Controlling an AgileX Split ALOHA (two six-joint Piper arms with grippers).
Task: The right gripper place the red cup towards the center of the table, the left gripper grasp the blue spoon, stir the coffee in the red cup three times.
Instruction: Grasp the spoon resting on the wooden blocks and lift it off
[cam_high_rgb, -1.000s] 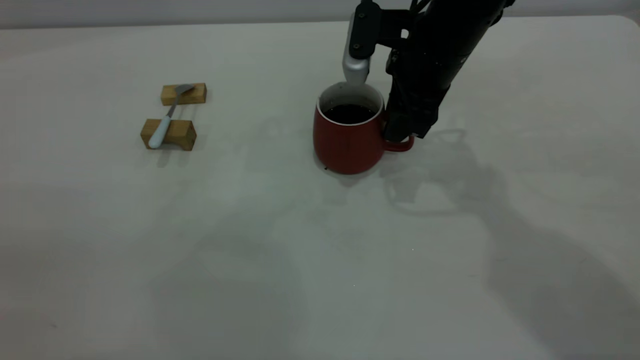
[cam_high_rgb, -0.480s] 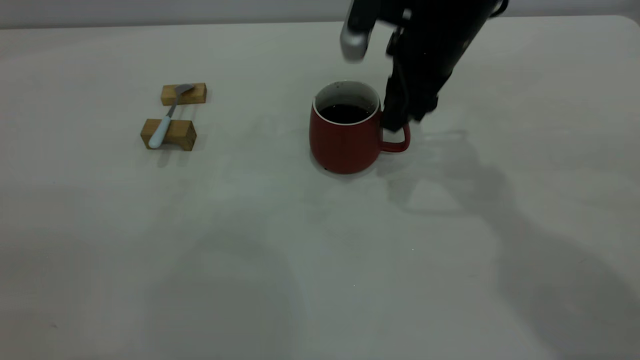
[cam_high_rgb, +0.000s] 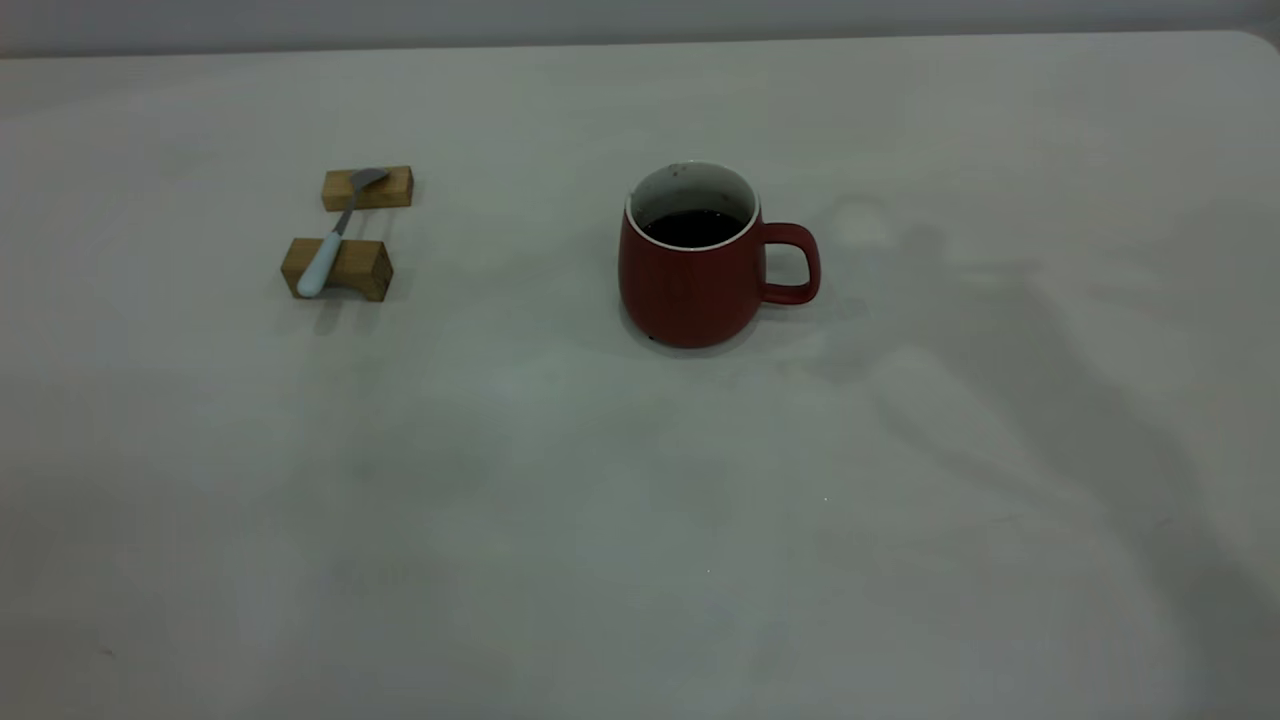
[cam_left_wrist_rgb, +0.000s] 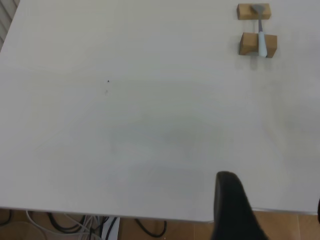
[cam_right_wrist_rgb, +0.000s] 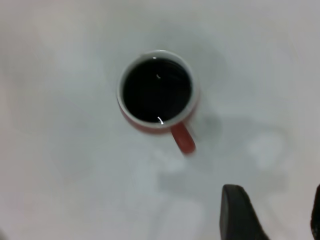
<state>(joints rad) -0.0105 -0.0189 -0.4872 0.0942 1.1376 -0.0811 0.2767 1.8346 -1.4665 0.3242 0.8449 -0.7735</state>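
Observation:
The red cup (cam_high_rgb: 690, 285) stands upright near the middle of the table (cam_high_rgb: 600, 500), its handle (cam_high_rgb: 795, 262) free. Dark coffee (cam_high_rgb: 695, 227) fills it. In the right wrist view the cup (cam_right_wrist_rgb: 182, 137) lies well below my right gripper (cam_right_wrist_rgb: 277, 212), which is open, empty and raised above the table. The blue spoon (cam_high_rgb: 330, 245) rests across two wooden blocks at the left. My left gripper (cam_left_wrist_rgb: 272, 210) hovers open over the table's edge, far from the spoon (cam_left_wrist_rgb: 261, 40). Neither gripper shows in the exterior view.
Two tan wooden blocks (cam_high_rgb: 367, 188) (cam_high_rgb: 340, 268) carry the spoon. The arms' shadows fall on the table right of the cup. In the left wrist view, cables (cam_left_wrist_rgb: 95, 225) and brown floor show beyond the table's edge.
My right gripper has let go of the cup's handle, risen and left the exterior view. The cup shifted slightly left and now stands alone. The spoon has not moved.

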